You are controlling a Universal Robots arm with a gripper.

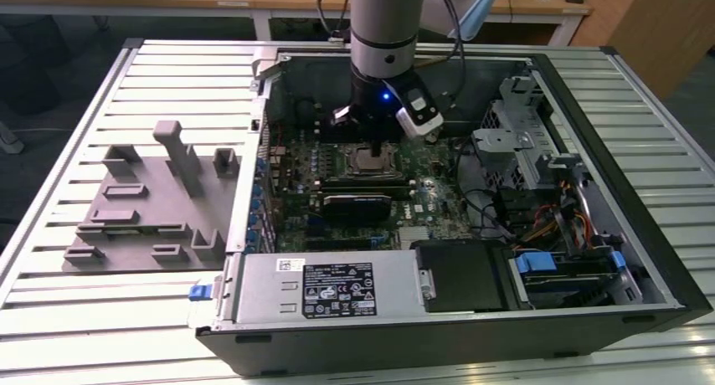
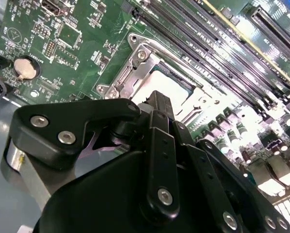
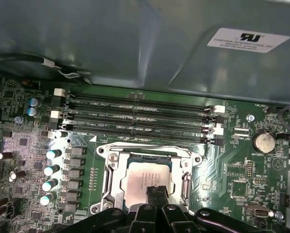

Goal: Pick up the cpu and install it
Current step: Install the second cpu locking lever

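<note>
The cpu (image 3: 141, 180) lies flat inside the square metal-framed socket (image 3: 112, 167) on the green motherboard, its silvery top plate facing up. In the exterior view the cpu (image 1: 367, 161) sits mid-board in the open computer case (image 1: 581, 92), directly beneath the arm. My gripper (image 3: 156, 190) hangs right over the cpu, with both black fingers pressed together and their tips at the plate's edge. In the second wrist view the shut gripper (image 2: 157, 99) covers part of the cpu (image 2: 168, 86). I cannot tell whether the tips touch the plate.
Several memory slots (image 3: 140, 116) run beside the socket, with a coin battery (image 3: 262, 141) and capacitors (image 3: 50, 170) nearby. A grey plastic tray with upright posts (image 1: 146, 201) lies outside the case at the exterior view's left. The power supply (image 1: 324, 289) and drive cage (image 1: 525, 142) border the board.
</note>
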